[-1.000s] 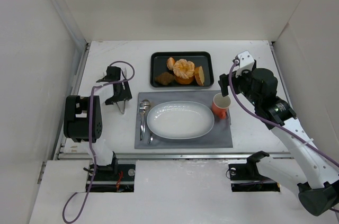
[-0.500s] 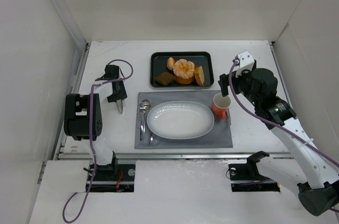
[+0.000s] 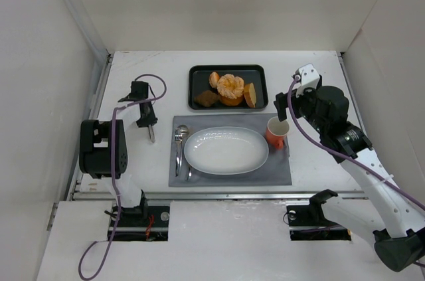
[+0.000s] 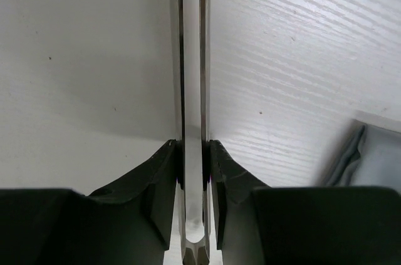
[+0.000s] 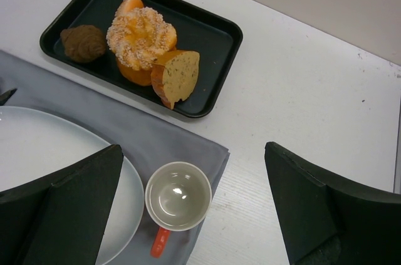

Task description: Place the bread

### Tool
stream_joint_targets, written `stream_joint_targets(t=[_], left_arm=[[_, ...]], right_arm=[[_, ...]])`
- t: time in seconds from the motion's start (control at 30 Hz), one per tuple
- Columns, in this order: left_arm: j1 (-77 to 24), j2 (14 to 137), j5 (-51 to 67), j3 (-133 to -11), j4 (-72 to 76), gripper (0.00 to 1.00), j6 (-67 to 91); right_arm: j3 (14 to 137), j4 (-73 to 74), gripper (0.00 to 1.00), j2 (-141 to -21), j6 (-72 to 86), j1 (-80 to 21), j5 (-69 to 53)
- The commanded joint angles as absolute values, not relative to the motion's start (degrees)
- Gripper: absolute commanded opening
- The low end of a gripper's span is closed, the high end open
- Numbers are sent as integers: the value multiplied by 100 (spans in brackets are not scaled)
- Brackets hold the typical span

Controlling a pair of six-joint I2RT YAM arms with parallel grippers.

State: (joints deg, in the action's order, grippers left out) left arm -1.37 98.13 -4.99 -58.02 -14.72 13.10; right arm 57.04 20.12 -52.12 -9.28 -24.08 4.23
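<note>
golden-orange and glossy, the bread [image 5: 130, 5] lies in the black tray [image 5: 207, 33] at the far side of the bench [image 5: 301, 89], pressed against the left edge of the big round pastry [image 5: 139, 36]. the dark brown chunk [image 5: 83, 42] sits just in front of it and the cut slice [image 5: 178, 76] is on the other side of the pastry. the right gripper [image 5: 193, 147] hovers above the orange cup [image 5: 178, 197] with its jaws wide apart and holding nothing. the left gripper [image 4: 192, 146] is closed on a pair of metal tongs [image 4: 191, 39], over the bench left of the grey mat [image 5: 81, 89], well apart from the tray, so it seems the one to fetch the roll. to do the step well, i think the left arm should bring the tongs over to the roll and come down from above. one tip should go on the free left side of the roll and the other in the narrow place where it touches the pastry. the tongs should be turned across the short axis of the oval. the crust looks smooth and may slip, so a gentle, centred closing is better. the white plate [image 5: 37, 152] looks the likely place to set it.
</note>
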Motion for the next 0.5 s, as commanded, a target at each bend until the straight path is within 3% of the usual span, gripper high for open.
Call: stream_joint_targets(t=[0.0, 0.47], left_arm=[[-123, 9194, -281, -5783, -1512, 20, 1318], [-387, 7717, 430, -5791, -1635, 21, 1432]], right_arm=[[5810, 1811, 100, -5098, -976, -2443, 448], [5810, 1811, 100, -5098, -976, -2443, 396]])
